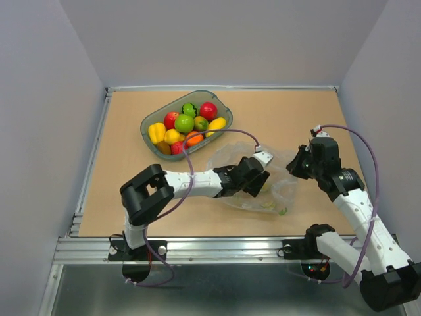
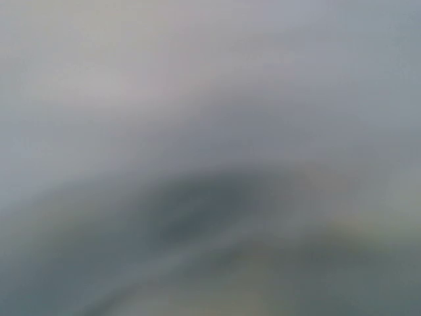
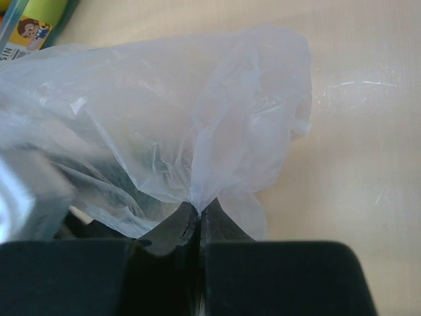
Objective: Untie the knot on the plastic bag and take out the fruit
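Right wrist — right tool (image 3: pixel 198 220) pinches the plastic bag (image 3: pixel 197 118); left tool (image 1: pixel 259 183) inside it, spread untellable.

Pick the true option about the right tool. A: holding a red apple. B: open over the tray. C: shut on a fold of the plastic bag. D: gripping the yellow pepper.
C: the right wrist view shows the right tool shut on a fold of the plastic bag.
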Motion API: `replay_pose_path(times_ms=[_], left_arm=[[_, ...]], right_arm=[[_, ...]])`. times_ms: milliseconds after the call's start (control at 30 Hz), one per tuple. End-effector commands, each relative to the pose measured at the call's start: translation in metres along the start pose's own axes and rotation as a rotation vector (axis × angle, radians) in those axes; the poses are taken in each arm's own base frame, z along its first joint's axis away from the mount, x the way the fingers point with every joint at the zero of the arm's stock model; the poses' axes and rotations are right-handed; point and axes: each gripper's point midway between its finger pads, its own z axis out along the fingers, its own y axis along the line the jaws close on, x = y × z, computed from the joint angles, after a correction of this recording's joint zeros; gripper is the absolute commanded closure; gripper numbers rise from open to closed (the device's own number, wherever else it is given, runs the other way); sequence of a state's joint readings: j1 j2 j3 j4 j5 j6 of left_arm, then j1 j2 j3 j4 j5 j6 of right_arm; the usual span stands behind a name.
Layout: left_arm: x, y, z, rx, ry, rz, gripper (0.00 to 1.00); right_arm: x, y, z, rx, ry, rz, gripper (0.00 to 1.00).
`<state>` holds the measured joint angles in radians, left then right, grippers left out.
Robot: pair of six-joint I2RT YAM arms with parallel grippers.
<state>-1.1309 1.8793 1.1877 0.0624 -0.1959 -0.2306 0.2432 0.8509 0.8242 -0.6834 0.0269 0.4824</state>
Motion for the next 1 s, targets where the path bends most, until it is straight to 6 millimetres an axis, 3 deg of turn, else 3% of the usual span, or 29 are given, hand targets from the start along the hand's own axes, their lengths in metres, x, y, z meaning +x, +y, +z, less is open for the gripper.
replay_pose_path(times_ms=[0, 167, 333, 367, 433, 500, 533, 567, 633, 667, 767, 800, 900, 967], left_arm=[[-0.040, -0.010, -0.044, 0.070, -0.120, -0.061, 0.63], [-0.054, -0.014, -0.080, 0.133, -0.169, -0.076, 0.63], [-0.082, -0.036, -0.147, 0.345, -0.280, -0.032, 0.63], [-0.097, -0.034, -0.171, 0.363, -0.344, -0.043, 0.63], [-0.114, -0.025, -0.194, 0.362, -0.414, -0.078, 0.63], [-0.137, 0.003, -0.219, 0.306, -0.501, -0.133, 0.61], [-0.145, 0.019, -0.224, 0.255, -0.536, -0.157, 0.60], [-0.154, 0.047, -0.229, 0.180, -0.557, -0.200, 0.60], [-0.156, 0.087, -0.230, 0.048, -0.567, -0.256, 0.60], [-0.153, 0.118, -0.227, -0.036, -0.558, -0.311, 0.60], [-0.138, 0.172, -0.219, -0.207, -0.512, -0.385, 0.59], [-0.130, 0.200, -0.213, -0.285, -0.491, -0.412, 0.57], [-0.107, 0.247, -0.196, -0.403, -0.433, -0.450, 0.51], [-0.094, 0.268, -0.186, -0.453, -0.399, -0.479, 0.48]], right_arm=[[0.001, -0.007, 0.000, 0.025, -0.014, -0.015, 0.99], [-0.006, -0.017, -0.003, 0.088, -0.047, -0.003, 1.00], [-0.011, -0.025, -0.003, 0.143, -0.065, 0.015, 0.99], [-0.014, -0.025, -0.003, 0.148, -0.071, 0.018, 0.99], [-0.016, -0.026, -0.003, 0.157, -0.077, 0.018, 0.99], [-0.020, -0.025, -0.003, 0.161, -0.080, 0.018, 1.00], [-0.021, -0.024, -0.003, 0.160, -0.081, 0.017, 0.99], [-0.023, -0.023, -0.003, 0.158, -0.085, 0.019, 1.00], [-0.024, -0.020, -0.004, 0.149, -0.085, 0.024, 0.99], [-0.025, -0.019, -0.004, 0.147, -0.086, 0.027, 0.99], [-0.028, -0.016, -0.007, 0.132, -0.094, 0.032, 0.99], [-0.028, -0.015, -0.007, 0.129, -0.096, 0.032, 0.99], [-0.030, -0.015, -0.010, 0.123, -0.105, 0.035, 0.99], [-0.030, -0.015, -0.012, 0.123, -0.110, 0.038, 0.99]])
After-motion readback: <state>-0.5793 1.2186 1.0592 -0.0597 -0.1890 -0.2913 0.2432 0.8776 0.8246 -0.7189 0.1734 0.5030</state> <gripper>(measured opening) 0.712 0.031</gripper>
